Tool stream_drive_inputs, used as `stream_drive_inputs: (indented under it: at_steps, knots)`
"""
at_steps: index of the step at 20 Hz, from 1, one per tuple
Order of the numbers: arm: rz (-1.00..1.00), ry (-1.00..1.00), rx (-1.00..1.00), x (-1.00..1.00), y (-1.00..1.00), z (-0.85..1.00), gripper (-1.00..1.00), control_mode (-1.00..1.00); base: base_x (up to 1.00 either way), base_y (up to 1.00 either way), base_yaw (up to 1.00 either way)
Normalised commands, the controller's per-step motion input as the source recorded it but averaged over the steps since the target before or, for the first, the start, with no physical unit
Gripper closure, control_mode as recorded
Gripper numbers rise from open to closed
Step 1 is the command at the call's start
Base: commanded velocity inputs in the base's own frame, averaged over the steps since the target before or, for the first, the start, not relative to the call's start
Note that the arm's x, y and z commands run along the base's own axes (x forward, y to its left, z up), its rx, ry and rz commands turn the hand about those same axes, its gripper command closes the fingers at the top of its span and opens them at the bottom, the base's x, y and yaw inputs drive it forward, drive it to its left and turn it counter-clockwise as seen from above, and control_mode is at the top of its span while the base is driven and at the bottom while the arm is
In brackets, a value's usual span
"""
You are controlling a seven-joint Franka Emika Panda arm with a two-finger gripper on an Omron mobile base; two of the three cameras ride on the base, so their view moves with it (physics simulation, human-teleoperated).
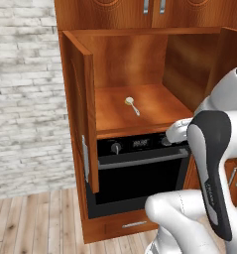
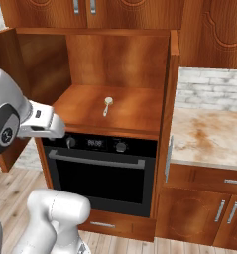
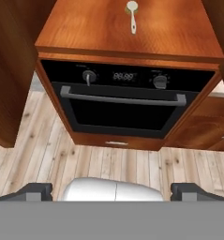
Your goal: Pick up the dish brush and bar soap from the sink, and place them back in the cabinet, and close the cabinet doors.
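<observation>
On the cabinet (image 1: 154, 59) shelf above the oven (image 3: 123, 105) lies the dish brush (image 1: 132, 104), handle toward us. Our gripper (image 3: 111, 191) hangs empty, fingers spread, in front of it; both doors (image 1: 80, 109) stand open.

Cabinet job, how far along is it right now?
Done: the dish brush lies on the cabinet shelf. In hand: nothing, the gripper is open, facing the oven. Left: the bar soap, then closing the cabinet doors, which stand open.

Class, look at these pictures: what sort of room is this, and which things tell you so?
Most likely a kitchen: a black built-in oven sits under an open wooden cabinet, a marble counter runs beside it, and a dish brush lies on the shelf.
</observation>
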Motion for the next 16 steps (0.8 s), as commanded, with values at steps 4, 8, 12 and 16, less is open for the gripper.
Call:
stream_drive_inputs:
  at_steps: [4,8,12,16]
  knots:
    - [0.0,0.0,0.0,0.0,0.0,0.26,-1.0,-1.0,0.0,0.0,0.0]
    - [-0.04,0.0,0.0,0.0,0.0,0.09,-1.0,-1.0,0.0,0.0,0.0]
    - [-0.02,0.0,0.0,0.0,0.0,0.13,-1.0,-1.0,0.0,0.0,0.0]
    - [-0.01,0.0,0.0,0.0,-0.04,0.02,-1.0,1.0,-0.06,-0.15,-0.04]
